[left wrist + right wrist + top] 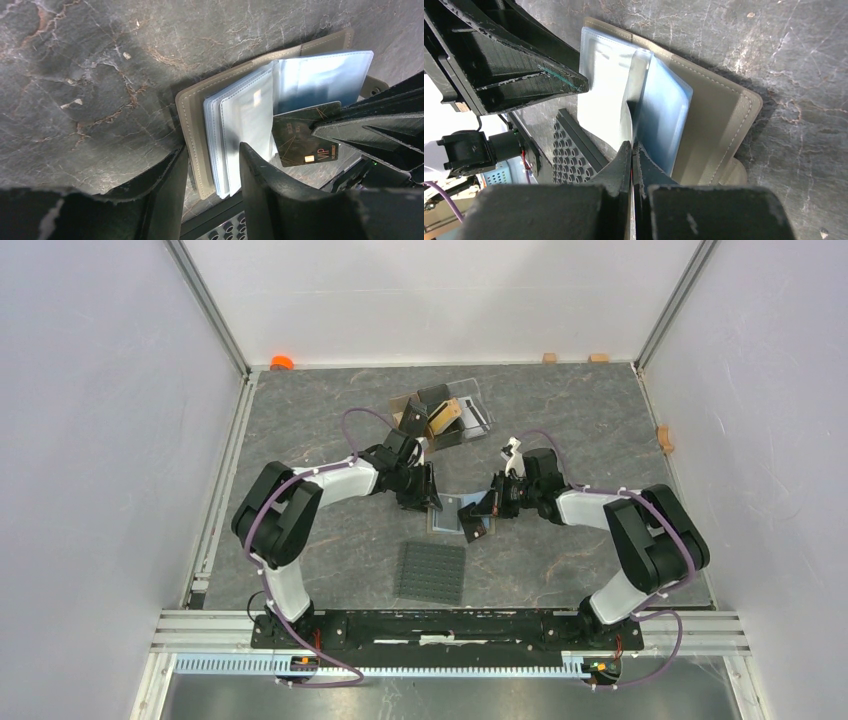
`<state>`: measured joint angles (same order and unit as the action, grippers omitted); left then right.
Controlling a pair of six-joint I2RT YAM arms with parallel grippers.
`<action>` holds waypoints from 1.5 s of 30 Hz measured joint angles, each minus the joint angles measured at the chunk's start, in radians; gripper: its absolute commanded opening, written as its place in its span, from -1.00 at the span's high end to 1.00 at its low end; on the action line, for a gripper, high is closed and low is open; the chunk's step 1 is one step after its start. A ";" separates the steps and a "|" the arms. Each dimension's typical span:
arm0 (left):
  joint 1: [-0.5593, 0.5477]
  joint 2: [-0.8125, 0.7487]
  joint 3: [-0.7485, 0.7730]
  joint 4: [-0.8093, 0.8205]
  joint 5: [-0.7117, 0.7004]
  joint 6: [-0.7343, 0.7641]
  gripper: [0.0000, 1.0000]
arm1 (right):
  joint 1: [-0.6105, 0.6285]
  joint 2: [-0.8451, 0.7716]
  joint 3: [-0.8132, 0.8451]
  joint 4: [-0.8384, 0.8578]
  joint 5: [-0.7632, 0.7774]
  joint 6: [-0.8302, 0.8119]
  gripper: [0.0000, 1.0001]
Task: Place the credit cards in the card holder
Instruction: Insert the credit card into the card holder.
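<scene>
Marbled table (pixel 560 410): right claw (pixel 631 147) pinches one black card (pixel 300 145); left claw (pixel 214 150) straddles one holder (pixel 192 115), grip unclear.

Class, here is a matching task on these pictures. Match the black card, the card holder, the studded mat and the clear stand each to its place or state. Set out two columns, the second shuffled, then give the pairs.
Things
1. black card
2. card holder
3. studded mat
4. clear stand

Places or states
A. lying open, clear pockets fanned up
B. farthest back, beyond the card holder
C. pinched in the right gripper
D. lying flat on the near side of the card holder

Pairs: 1-C, 2-A, 3-D, 4-B
</scene>
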<state>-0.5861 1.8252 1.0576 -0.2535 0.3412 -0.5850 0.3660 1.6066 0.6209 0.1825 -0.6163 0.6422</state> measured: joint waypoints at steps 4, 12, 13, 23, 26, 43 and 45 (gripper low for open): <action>0.000 0.007 0.007 -0.006 -0.004 0.002 0.10 | -0.001 0.018 -0.014 0.055 -0.004 0.028 1.00; 0.002 0.012 0.011 -0.011 -0.012 0.004 0.21 | -0.002 0.054 -0.023 0.146 0.003 0.074 1.00; 0.002 0.012 0.011 -0.012 -0.012 0.004 0.25 | -0.002 0.060 -0.023 0.159 0.010 0.080 1.00; 0.002 0.013 0.011 -0.017 -0.018 0.006 0.35 | -0.002 0.100 -0.055 0.282 0.043 0.136 1.00; 0.002 0.013 0.010 -0.016 -0.017 0.005 0.37 | -0.002 0.109 -0.082 0.343 0.049 0.156 1.00; 0.007 0.013 0.001 -0.002 0.000 0.005 0.40 | 0.029 0.141 -0.145 0.544 0.117 0.212 1.00; 0.007 0.013 0.000 0.000 0.000 0.005 0.40 | 0.035 0.145 -0.145 0.555 0.129 0.217 1.00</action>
<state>-0.5793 1.8381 1.0573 -0.2535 0.3412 -0.5804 0.4007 1.7519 0.4755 0.7376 -0.4877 0.8597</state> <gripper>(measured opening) 0.310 0.007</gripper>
